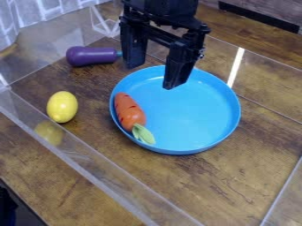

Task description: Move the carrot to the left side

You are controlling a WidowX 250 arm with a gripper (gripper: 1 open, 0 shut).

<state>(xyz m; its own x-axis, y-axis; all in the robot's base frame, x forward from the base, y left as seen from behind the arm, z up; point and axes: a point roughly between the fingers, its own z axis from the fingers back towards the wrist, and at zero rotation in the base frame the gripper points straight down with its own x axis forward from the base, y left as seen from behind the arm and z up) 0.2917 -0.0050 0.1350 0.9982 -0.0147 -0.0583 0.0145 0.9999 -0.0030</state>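
so my gripper (157, 72) is wide open and empty above the plate (218, 119), carrot (129, 109) lying at its left rim, looks light, hard and probably slick, so I'd pinch across the fat orange middle, not the leafy tip

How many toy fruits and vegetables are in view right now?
3: the carrot lies in the blue plate, the lemon left of it, the eggplant behind. None seem hidden.
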